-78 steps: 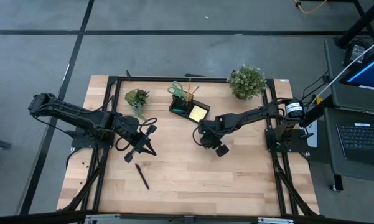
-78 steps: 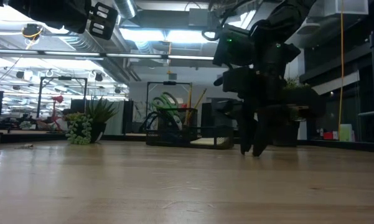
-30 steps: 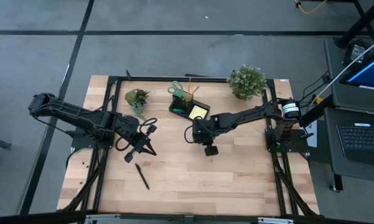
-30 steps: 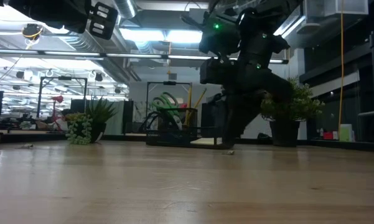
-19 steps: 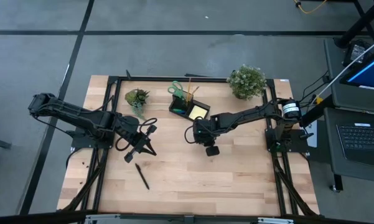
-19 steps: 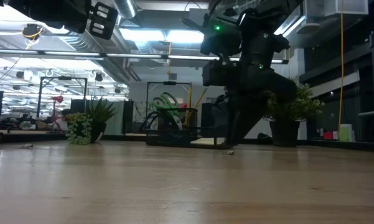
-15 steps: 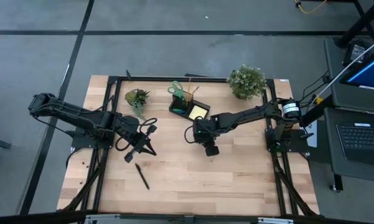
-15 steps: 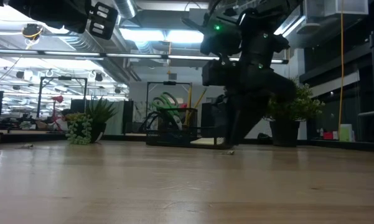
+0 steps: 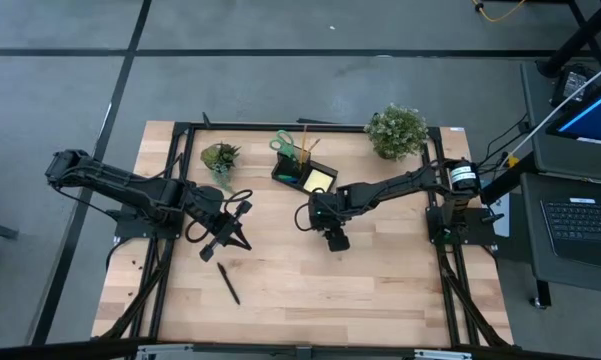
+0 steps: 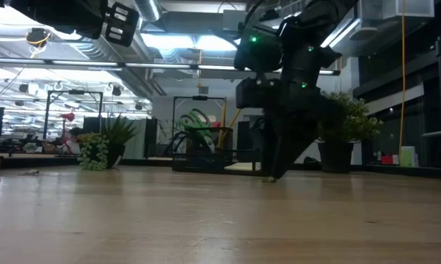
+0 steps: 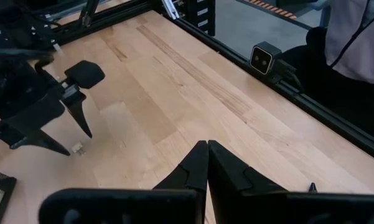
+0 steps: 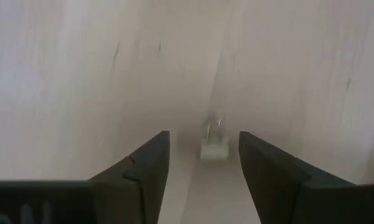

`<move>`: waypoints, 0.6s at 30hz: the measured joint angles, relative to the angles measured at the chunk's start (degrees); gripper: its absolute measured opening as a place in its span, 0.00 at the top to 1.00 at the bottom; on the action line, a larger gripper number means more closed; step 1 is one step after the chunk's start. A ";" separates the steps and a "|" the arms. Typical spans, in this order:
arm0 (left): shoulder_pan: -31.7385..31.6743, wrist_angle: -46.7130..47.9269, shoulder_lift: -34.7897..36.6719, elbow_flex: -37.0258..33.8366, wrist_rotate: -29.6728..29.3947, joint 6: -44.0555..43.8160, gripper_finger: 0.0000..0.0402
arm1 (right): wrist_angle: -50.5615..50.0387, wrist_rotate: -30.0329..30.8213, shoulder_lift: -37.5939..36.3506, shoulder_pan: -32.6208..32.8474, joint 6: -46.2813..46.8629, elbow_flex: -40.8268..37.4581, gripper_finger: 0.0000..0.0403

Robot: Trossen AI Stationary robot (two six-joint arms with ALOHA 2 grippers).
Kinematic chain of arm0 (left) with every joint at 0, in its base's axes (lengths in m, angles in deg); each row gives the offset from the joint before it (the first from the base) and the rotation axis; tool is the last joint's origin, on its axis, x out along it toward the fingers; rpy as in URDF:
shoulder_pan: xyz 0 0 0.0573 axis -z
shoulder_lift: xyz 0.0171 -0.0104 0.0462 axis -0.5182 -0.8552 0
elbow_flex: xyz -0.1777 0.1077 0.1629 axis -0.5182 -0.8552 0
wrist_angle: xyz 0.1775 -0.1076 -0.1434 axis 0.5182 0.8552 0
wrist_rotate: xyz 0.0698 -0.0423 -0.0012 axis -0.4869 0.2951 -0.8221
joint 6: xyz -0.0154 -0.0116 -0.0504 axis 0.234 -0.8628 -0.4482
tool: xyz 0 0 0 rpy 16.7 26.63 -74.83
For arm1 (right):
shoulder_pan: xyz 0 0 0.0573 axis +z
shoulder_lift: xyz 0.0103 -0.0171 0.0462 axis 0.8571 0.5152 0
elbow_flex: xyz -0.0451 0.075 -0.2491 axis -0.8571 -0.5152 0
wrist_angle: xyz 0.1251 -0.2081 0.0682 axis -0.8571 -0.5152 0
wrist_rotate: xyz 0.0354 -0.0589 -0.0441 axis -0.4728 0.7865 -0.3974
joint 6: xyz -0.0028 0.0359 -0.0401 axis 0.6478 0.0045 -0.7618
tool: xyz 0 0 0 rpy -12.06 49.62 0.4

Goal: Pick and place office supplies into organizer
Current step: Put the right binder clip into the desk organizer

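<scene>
Over small clip [image 12: 214,148]: right pincer [image 12: 202,163] opened wider (was part open).

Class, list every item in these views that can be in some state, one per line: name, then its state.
Right gripper: open, tips down at the table, straddling a small pale piece.
Left gripper: shut, empty, above the table.
Small pale piece: lying loose on the wood, not gripped.
Black pen: lying flat on the table.
Organizer: upright, holding scissors and a yellow pad.

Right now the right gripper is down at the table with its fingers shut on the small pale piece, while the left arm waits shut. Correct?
Not quite. The right gripper is open: in the right wrist view its fingers stand apart either side of the small pale piece, not gripping it. The left gripper does wait shut.
</scene>
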State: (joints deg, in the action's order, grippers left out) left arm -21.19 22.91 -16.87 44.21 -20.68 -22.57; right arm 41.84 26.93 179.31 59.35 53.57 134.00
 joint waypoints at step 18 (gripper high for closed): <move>0.02 0.02 -0.01 0.00 0.00 -0.11 0.99 | -2.63 1.47 1.64 -0.56 2.42 0.30 0.52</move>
State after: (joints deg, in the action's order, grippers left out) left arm -21.17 22.92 -16.88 44.21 -20.68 -22.68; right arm 39.21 28.40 180.95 58.78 55.99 134.30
